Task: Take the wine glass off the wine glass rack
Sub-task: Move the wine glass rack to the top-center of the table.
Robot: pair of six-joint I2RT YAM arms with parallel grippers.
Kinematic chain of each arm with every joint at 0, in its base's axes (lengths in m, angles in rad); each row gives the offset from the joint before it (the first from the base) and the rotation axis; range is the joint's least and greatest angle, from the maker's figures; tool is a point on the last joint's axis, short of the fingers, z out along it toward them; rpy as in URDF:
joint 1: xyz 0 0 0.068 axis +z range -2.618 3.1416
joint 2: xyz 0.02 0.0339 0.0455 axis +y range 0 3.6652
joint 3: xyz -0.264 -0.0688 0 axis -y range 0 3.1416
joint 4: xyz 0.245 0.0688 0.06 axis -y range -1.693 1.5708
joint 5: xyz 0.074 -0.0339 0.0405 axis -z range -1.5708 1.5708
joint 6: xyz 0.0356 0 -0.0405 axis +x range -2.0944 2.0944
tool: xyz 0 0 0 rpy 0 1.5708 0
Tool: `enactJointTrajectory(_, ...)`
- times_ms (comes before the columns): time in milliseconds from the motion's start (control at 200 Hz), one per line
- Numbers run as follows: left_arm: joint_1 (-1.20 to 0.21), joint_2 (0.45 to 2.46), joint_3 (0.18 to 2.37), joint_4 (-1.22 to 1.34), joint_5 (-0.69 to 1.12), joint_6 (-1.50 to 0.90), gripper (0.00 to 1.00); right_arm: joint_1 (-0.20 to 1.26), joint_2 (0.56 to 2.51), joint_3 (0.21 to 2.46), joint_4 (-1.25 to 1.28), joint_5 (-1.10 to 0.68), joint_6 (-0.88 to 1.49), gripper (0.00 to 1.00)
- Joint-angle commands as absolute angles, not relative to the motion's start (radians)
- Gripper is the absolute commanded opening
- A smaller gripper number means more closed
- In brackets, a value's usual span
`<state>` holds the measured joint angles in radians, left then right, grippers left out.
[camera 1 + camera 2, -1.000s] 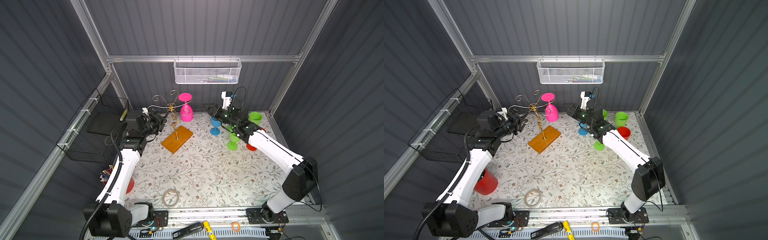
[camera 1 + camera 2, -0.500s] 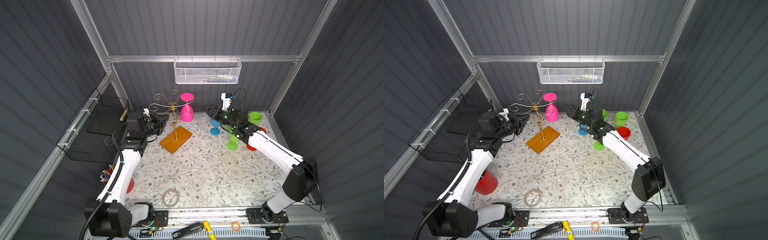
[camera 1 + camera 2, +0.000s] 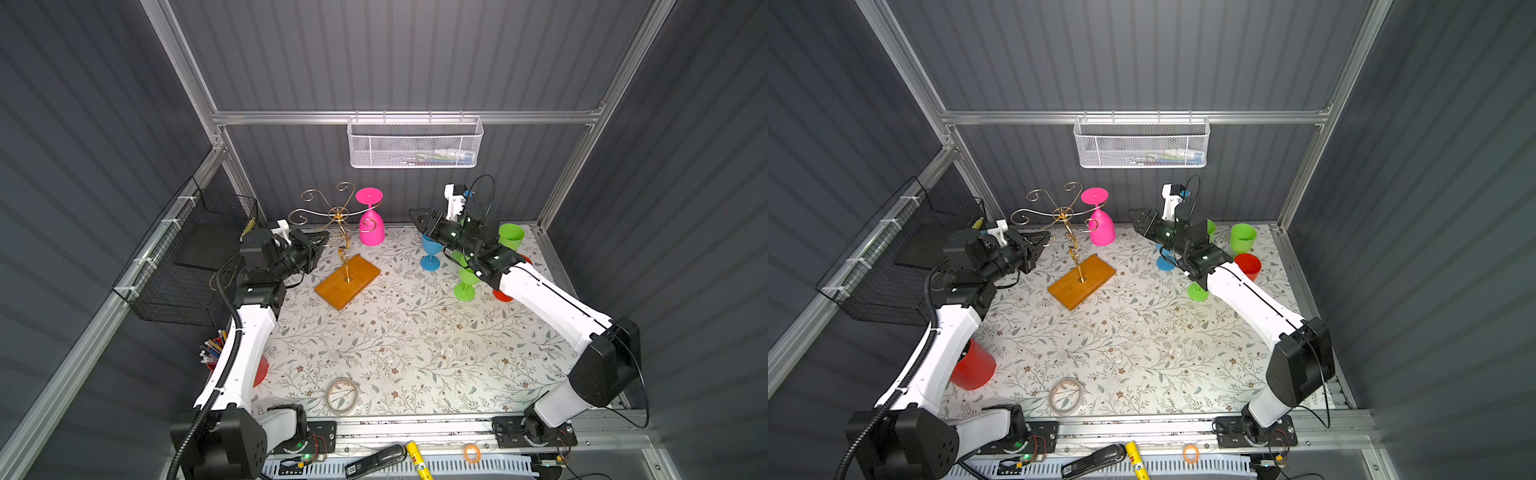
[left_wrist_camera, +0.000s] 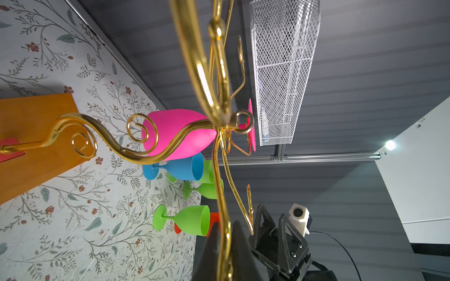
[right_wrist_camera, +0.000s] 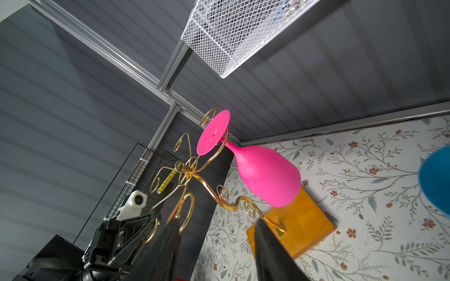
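A pink wine glass (image 3: 371, 230) (image 3: 1101, 230) hangs upside down by its foot from one curled arm of the gold wine glass rack (image 3: 338, 214) (image 3: 1064, 214), which stands on an orange wooden base (image 3: 348, 281). My left gripper (image 3: 322, 239) (image 4: 225, 243) is shut on a gold arm of the rack on the side away from the glass. My right gripper (image 3: 415, 216) (image 5: 218, 221) hovers open to the right of the glass, apart from it, jaws pointing toward the pink bowl (image 5: 265, 175). The left wrist view shows the glass (image 4: 175, 131) behind the rack's wavy stem.
A blue glass (image 3: 430, 249), green glasses (image 3: 466, 280), a green cup (image 3: 511, 237) and a red cup stand under and behind my right arm. A black wire basket (image 3: 195, 257) hangs on the left wall, a white mesh basket (image 3: 415, 143) on the back wall. A tape roll (image 3: 341, 395) lies near the front.
My left gripper has closed on the rack's gold arm, and the rack has shifted slightly left. The right arm has hardly moved.
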<state>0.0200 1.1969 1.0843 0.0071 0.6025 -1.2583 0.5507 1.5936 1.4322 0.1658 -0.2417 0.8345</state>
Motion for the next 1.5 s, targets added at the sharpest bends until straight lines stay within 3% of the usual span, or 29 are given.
enactJointTrajectory(0, 0.058, 1.175, 1.064, -0.006, 0.668, -1.195, 0.0, 0.568, 1.572, 1.449, 0.15, -0.217, 0.799, 0.51)
enactJointTrajectory(685, 0.215, 1.1, 0.984, -0.006, 0.914, -1.144, 0.0, 0.638, 1.595, 1.525, 0.058, -0.15, 0.737, 0.52)
enactJointTrajectory(1061, 0.272, 1.064, 0.818, 0.282, 1.054, -1.333, 0.0, 0.647, 1.649, 1.608, -0.002, -0.151, 0.725, 0.52)
enactJointTrajectory(1491, 0.269, 1.104, 0.79, 0.559, 1.094, -1.562, 0.0, 0.655, 1.629, 1.605, -0.031, -0.114, 0.706, 0.52)
